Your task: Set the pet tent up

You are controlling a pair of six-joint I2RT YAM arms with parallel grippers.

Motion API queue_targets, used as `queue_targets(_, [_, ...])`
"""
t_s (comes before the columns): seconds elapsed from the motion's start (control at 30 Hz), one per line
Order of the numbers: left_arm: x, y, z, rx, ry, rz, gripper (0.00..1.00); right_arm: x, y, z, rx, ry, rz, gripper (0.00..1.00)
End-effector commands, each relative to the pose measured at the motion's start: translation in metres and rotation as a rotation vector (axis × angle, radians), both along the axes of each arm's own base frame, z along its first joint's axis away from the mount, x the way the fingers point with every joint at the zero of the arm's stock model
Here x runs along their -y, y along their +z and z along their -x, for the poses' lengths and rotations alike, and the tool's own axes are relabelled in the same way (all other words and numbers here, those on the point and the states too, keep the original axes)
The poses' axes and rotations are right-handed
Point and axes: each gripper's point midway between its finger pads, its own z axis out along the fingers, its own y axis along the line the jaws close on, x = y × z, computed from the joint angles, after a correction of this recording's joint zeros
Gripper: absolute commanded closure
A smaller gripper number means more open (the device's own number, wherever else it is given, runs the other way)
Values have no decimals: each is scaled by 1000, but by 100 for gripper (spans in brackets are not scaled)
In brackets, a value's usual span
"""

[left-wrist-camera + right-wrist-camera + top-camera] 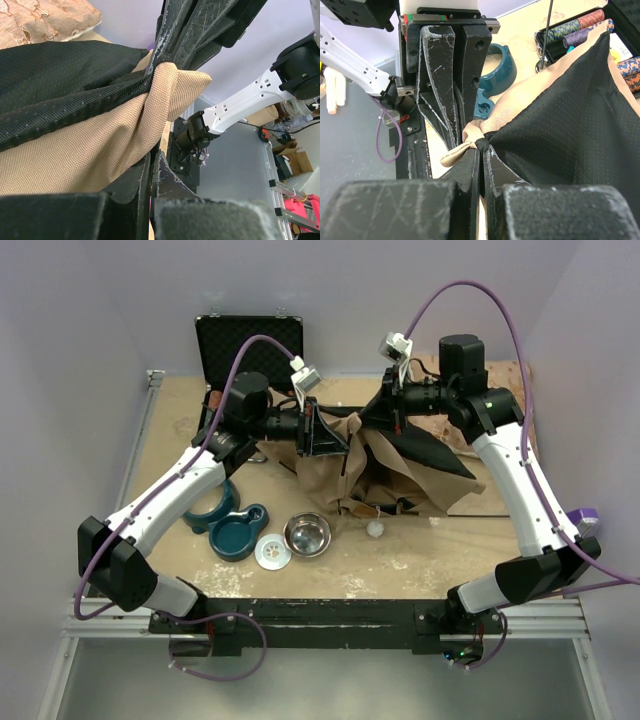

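Observation:
The pet tent (365,468) is held up over the middle of the table, tan canvas crumpled with its black lining (432,450) spread to the right. Its white pom-pom (375,530) rests on the table in front. My left gripper (325,432) and right gripper (388,408) meet at the raised fabric. In the right wrist view my right gripper (481,150) is shut on a bunched knot of tan and black fabric (481,144). In the left wrist view the left gripper (151,155) is shut, with tan canvas (100,150) running into its tips. The doorway is hidden in the folds.
An open black case (250,340) with poker chips (570,32) stands at the back left. A leaf-patterned pillow (505,380) lies back right. In front left sit a teal double bowl (238,532), a teal ring (212,512), a steel bowl (307,533) and a white disc (272,552).

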Motion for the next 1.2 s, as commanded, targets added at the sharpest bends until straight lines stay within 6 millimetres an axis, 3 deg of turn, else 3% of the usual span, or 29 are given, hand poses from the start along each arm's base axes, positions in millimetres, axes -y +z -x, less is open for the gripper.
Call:
queue_targets(0.0, [-8,-57,-28,-106,128,-150,100,-2,34,23,83,61,-73,100])
queue_targets(0.23, [-9,-62,-27,-110,126,-159,100,-3,36,21,89,59,-76,100])
queue_targets(0.77, [-6,-22,-22,-35,82,-73,100,5,15,19,135,38,0,100])
queue_targets(1.17, [-11,-14,-11,-17,61,-56,100,7,8,11,137,12,30,100])
